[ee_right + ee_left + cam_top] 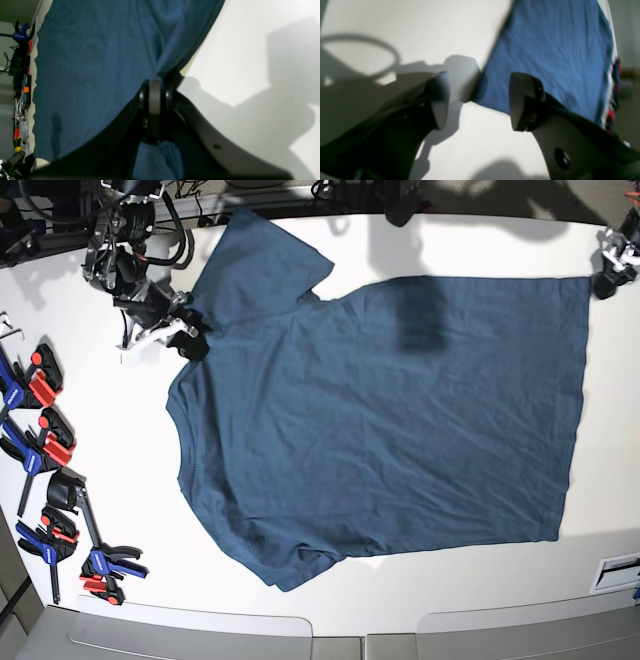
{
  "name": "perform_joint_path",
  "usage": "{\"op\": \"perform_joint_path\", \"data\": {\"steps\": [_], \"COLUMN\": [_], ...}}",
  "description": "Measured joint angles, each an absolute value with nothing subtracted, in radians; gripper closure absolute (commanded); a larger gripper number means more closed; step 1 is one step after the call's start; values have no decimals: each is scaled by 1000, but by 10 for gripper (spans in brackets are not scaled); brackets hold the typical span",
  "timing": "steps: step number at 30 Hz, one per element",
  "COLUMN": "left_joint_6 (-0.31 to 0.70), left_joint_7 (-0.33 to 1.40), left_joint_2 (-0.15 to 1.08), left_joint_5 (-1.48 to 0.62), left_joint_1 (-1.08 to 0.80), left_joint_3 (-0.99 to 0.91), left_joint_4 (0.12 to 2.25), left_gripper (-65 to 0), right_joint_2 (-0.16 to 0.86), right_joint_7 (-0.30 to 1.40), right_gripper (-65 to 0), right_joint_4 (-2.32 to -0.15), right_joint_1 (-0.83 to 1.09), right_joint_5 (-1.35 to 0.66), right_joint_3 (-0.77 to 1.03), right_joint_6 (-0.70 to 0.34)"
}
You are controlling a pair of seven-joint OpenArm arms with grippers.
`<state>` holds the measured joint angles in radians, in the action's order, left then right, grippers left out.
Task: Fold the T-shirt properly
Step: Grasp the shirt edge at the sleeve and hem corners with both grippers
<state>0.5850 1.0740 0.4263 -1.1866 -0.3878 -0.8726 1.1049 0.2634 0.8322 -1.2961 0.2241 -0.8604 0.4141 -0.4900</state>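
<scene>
— Nearest the lens, two dark fingers (pixel 440 100) of the left gripper (pixel 477 100) are seen spread wide apart; nothing is held between them; a corner of the T-shirt (pixel 552 50) lies just beyond, on the white table (pixel 420 25).

— And the right gripper (pixel 155 96)?

— It is pressed together on a bunched fold of the T-shirt, near one sleeve; the garment is spread flat across the table's middle — some wrinkles are visible; red-blue clamps (pixel 45 440) are lined along the table's edge, apart from the cloth.
</scene>
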Motion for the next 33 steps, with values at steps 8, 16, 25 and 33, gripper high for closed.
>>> {"op": "perform_joint_path", "data": {"steps": [8, 16, 25, 33], "left_joint_6": [614, 630, 629, 606], "left_joint_7": [1026, 998, 1002, 999], "left_joint_2": [430, 427, 447, 452], "left_joint_5": [-1251, -1227, -1199, -1151], "left_joint_1": [-376, -376, -376, -380], "left_joint_3": [-641, -624, -655, -746], "left_joint_4": [1116, 1117, 1116, 1108], "left_gripper": [-352, -350, -350, -290], "right_joint_2": [263, 263, 263, 263], "right_joint_7": [833, 833, 835, 835], "right_gripper": [0, 0, 0, 0], "right_joint_4": [-1296, -1296, -1296, -1296], "right_joint_1": [224, 224, 224, 224], "right_joint_5": [-861, -861, -861, -861], "right_joint_3": [414, 414, 414, 414], "right_joint_6": [-490, -490, -490, -490]}}
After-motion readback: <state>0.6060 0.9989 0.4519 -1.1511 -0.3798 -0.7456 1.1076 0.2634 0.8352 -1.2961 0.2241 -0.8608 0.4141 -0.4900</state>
